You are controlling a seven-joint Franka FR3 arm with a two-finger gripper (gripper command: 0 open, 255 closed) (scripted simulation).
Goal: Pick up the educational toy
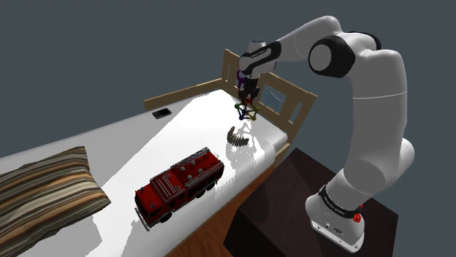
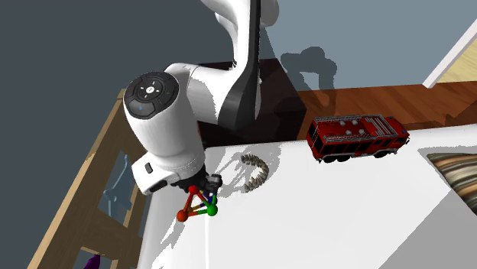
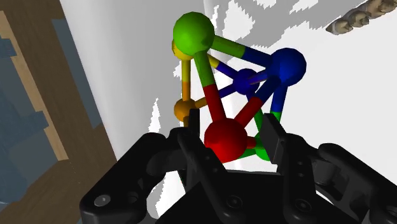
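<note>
Well apart from the red fire truck (image 1: 179, 182), the gripper (image 3: 232, 130) is clamped on the ball-and-stick toy (image 3: 245, 81). Wrist view shows fingers (image 3: 273, 137) flanking its red ball (image 3: 222, 143); shoulder view adds a striped pillow (image 1: 44, 186) near the truck.

toy (image 3: 245, 83): red, green, blue, orange, yellow balls | fire truck (image 1: 179, 182): red | pillow (image 1: 47, 186): brown stripes | fingers (image 3: 192, 145): black

Bedroom, wood-framed white bed (image 1: 183, 131), striped pillow (image 1: 44, 188), wooden floor (image 1: 201, 237)

Fingers (image 3: 192, 151) clasp ball-and-rod toy (image 3: 236, 89) at red ball (image 3: 224, 140); white surface (image 3: 331, 102) beyond.
</note>
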